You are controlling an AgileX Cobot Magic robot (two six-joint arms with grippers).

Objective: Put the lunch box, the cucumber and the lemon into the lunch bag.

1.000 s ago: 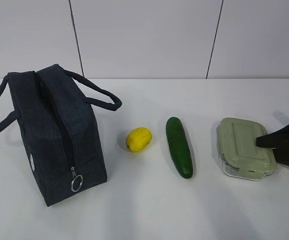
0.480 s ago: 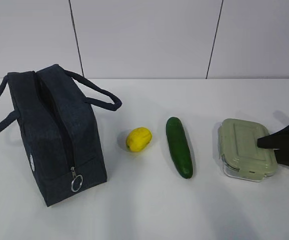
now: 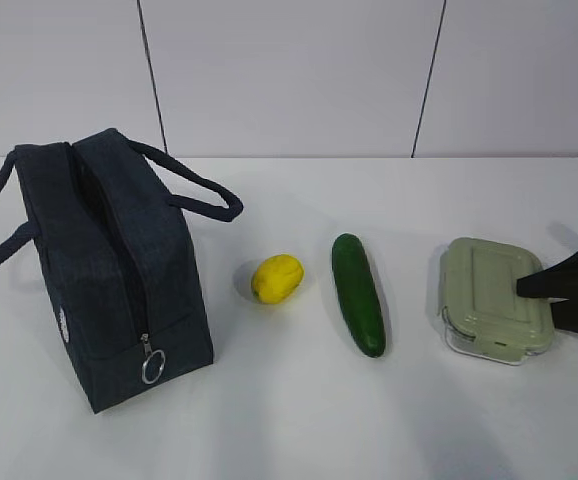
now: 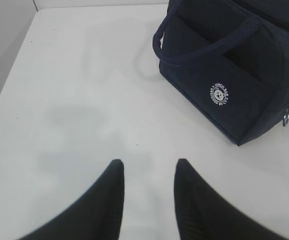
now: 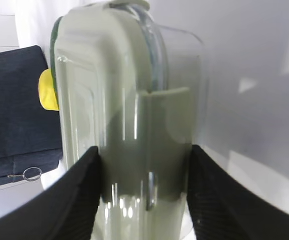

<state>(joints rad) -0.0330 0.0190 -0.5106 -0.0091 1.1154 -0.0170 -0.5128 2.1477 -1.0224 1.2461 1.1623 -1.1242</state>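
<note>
The lunch box, with its sage-green lid, sits on the white table at the right. My right gripper is shut on its right end; in the right wrist view its fingers press both sides of the box. The dark green cucumber lies left of the box. The yellow lemon is left of the cucumber and peeks out behind the box in the right wrist view. The navy lunch bag stands at the far left. My left gripper is open and empty over bare table beside the bag.
The bag's top zipper slit looks open, with the silver ring pull hanging at its near end. Two looped handles stick out to either side. A white panelled wall runs behind the table.
The lunch box has shifted slightly to the right with my right gripper on it. The bag, lemon and cucumber have not moved.
</note>
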